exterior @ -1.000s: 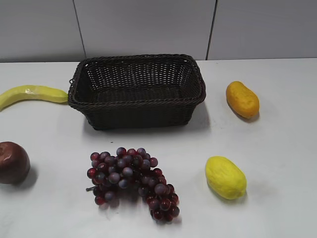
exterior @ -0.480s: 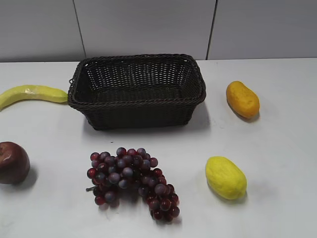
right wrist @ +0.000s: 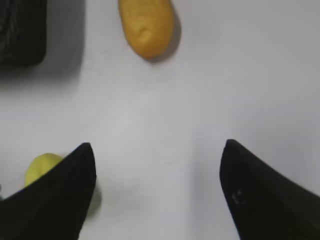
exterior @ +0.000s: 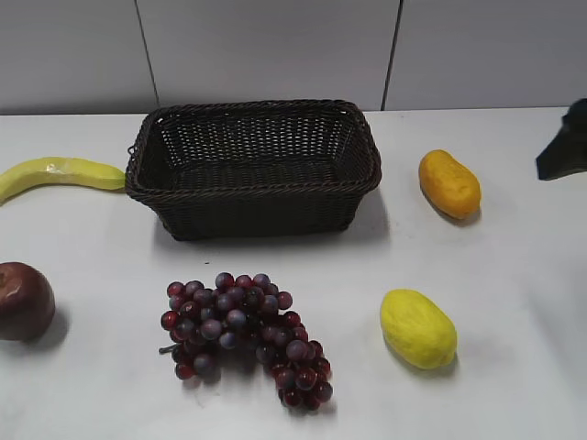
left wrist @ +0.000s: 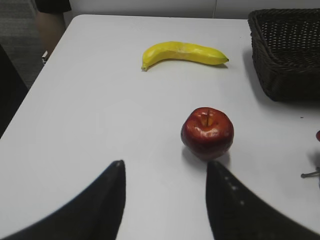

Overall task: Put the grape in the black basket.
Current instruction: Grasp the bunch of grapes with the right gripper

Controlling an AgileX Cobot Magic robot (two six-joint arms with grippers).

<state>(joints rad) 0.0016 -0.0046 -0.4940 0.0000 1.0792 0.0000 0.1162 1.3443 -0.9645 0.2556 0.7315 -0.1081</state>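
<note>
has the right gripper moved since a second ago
Yes. The right gripper now shows at the right edge of the exterior view, level with the orange fruit; it was out of frame in both earlier pictures, so it has come in from the right.

So the only new thing: a dark bit of the right arm (exterior: 564, 147) just poked in over the worktop's right edge (wasn't there half a second back).
</note>
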